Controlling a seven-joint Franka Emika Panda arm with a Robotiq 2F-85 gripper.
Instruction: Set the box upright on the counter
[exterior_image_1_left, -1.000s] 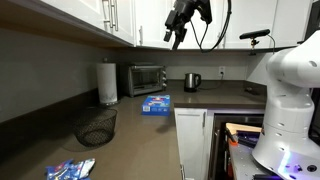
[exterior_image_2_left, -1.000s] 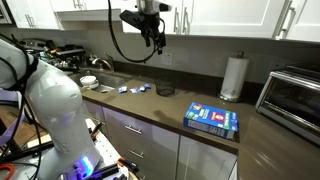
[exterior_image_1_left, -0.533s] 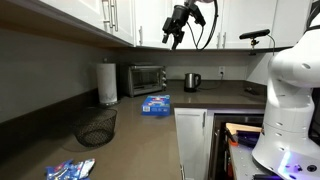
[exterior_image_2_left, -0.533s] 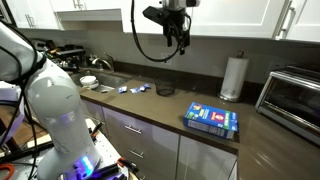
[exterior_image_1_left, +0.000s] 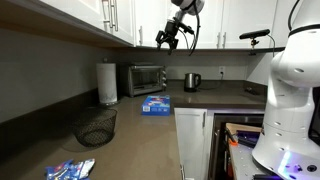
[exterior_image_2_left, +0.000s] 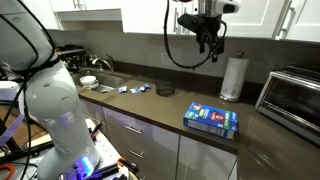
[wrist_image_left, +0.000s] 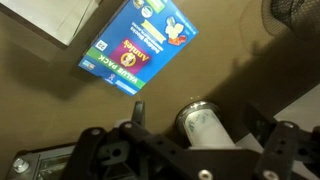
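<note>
The box (exterior_image_1_left: 155, 104) is blue with a printed top and lies flat on the dark counter (exterior_image_1_left: 130, 135), near its front edge. It also shows in an exterior view (exterior_image_2_left: 211, 120) and in the upper left of the wrist view (wrist_image_left: 138, 47). My gripper (exterior_image_1_left: 168, 40) hangs high above the counter under the upper cabinets, well clear of the box, as an exterior view (exterior_image_2_left: 210, 45) also shows. In the wrist view the gripper (wrist_image_left: 200, 120) is open and empty, with the box off to one side below it.
A paper towel roll (exterior_image_2_left: 234, 78) stands at the back, seen between the fingers far below (wrist_image_left: 205, 125). A toaster oven (exterior_image_1_left: 147, 78), a kettle (exterior_image_1_left: 192, 81), a wire basket (exterior_image_1_left: 95, 126), loose packets (exterior_image_1_left: 70, 170) and a sink (exterior_image_2_left: 95, 75) also occupy the counter.
My gripper has travelled sideways high above the counter, toward the paper towel roll and toaster oven. It stays open and empty. The box has not moved.
</note>
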